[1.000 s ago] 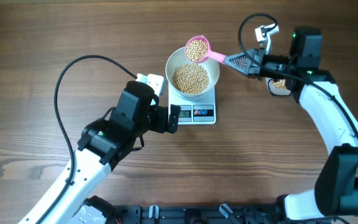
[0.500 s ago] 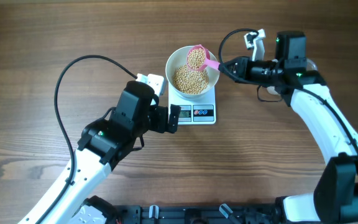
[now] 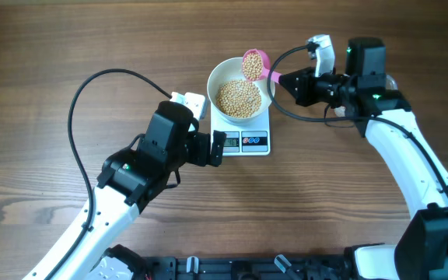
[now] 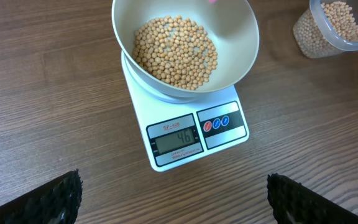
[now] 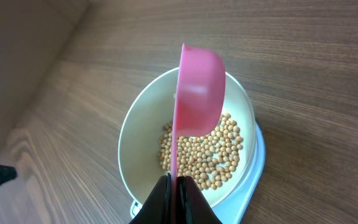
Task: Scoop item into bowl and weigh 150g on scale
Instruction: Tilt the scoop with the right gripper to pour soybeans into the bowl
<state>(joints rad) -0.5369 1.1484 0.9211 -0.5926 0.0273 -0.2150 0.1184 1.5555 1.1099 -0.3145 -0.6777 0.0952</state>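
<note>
1. The right gripper (image 5: 176, 186) was pinching the handle of the pink plastic scoop (image 5: 197, 93), which was tipped on edge above the round white bowl (image 4: 244, 43).
2. The small beige-tan beans (image 4: 174, 50) lay heaped in that bowl, which sat on the white square digital scale (image 4: 143, 93). Its display seemingly read far short of target.
3. The left gripper (image 3: 218, 148) stood spread wide and empty, just beside the scale.
4. The scoop hung close to the bowl's rim, so beans might have bounced out onto the table. A nudge against the rim might have skewed the reading.
</note>
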